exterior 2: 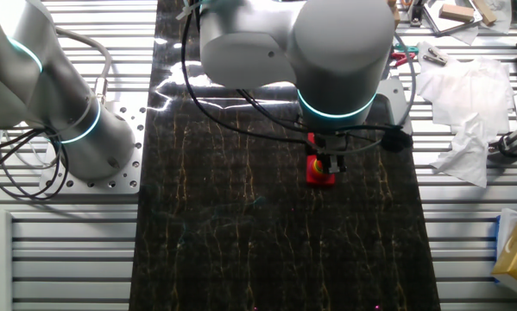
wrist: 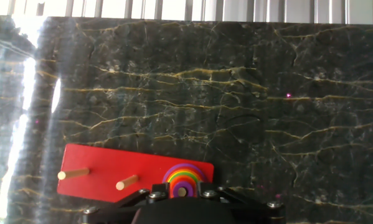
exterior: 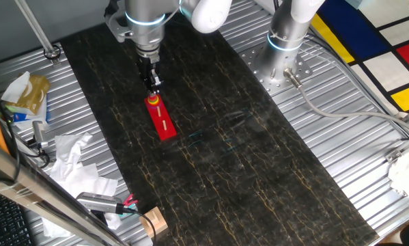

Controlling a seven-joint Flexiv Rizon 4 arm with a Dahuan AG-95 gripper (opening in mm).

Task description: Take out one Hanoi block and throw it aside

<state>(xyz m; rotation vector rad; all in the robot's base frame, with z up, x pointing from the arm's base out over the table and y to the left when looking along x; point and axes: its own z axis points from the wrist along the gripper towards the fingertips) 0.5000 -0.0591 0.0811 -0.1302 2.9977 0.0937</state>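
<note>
While every coloured ring still sits stacked on its peg, the gripper (exterior: 151,85) hangs directly above the Hanoi blocks (wrist: 184,181) at lower centre of the hand view; its fingers are slightly apart. Nothing appears lifted or thrown yet, so the whole task seems to remain. The red base (wrist: 105,174) holds two bare pegs (wrist: 127,182) at lower left on the dark marbled table (wrist: 236,93).

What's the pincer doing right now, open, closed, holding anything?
Pincer: directly over the stacked Hanoi blocks; slightly open.
</note>
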